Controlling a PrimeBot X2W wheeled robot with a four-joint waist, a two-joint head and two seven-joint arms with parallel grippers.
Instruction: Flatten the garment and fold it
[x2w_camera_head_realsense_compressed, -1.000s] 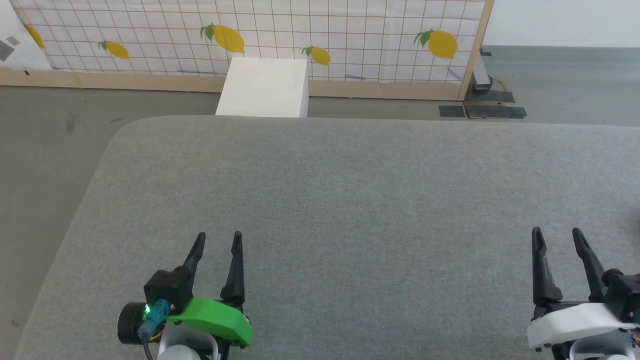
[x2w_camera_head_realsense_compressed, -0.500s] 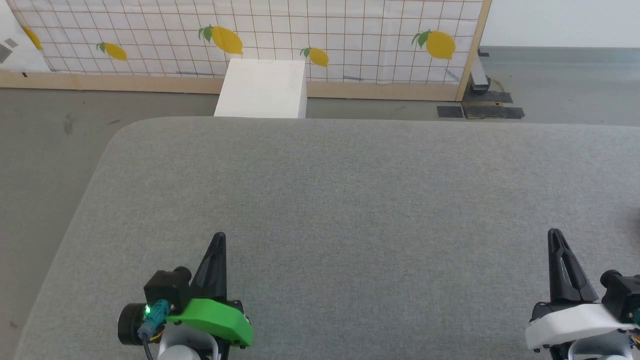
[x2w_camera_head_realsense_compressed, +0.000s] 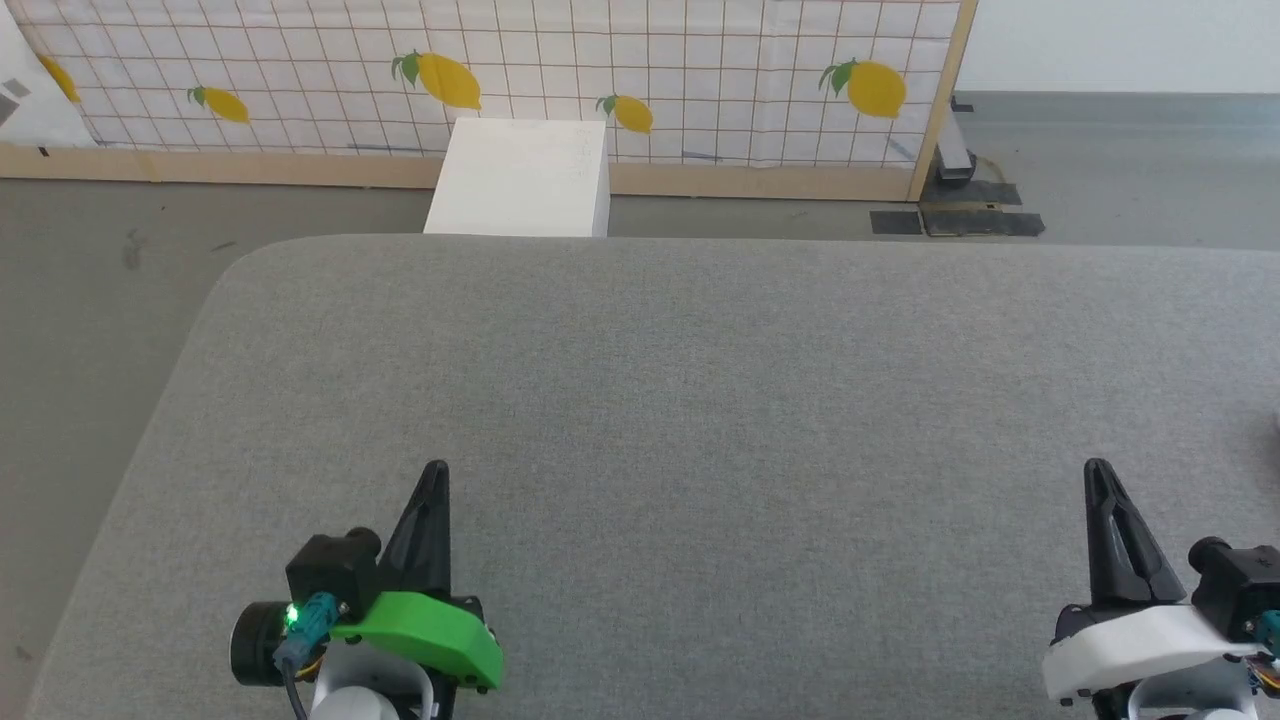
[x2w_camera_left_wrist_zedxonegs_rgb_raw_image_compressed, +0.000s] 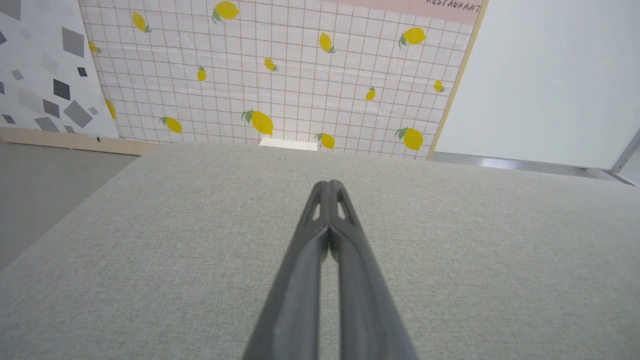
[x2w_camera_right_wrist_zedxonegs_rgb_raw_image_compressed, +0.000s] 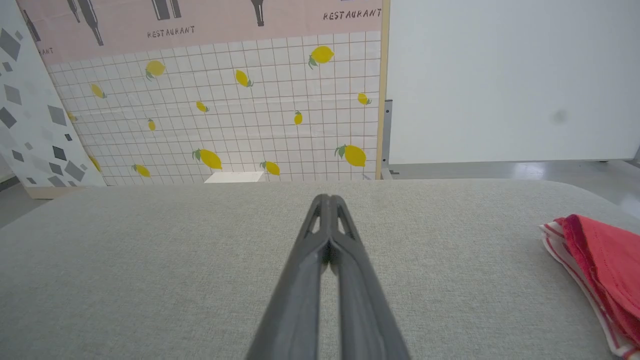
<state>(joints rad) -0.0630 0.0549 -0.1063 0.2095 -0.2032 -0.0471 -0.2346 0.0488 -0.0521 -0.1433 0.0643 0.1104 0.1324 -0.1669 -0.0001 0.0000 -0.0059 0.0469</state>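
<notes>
Left pincer (x2w_camera_head_realsense_compressed: 434, 480), right pincer (x2w_camera_head_realsense_compressed: 1098, 475), spread one second ago, now pressed together, empty. Garment (x2w_camera_right_wrist_zedxonegs_rgb_raw_image_compressed: 602, 265) seen at desk (x2w_camera_head_realsense_compressed: 700, 400) right edge, untouched; rightward reach with reopened pincer needed.

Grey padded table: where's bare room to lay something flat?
The grey fabric tabletop is bare from the shut left pincer across to the shut right pincer, and forward to the far edge by the white box. Crowded right of the right pincer, where the red white-trimmed garment lies.

Left tool (x2w_camera_left_wrist_zedxonegs_rgb_raw_image_compressed: 329, 186) closed, grey table (x2w_camera_left_wrist_zedxonegs_rgb_raw_image_compressed: 150, 240) — lemon-print screen (x2w_camera_left_wrist_zedxonegs_rgb_raw_image_compressed: 280, 75)
</notes>
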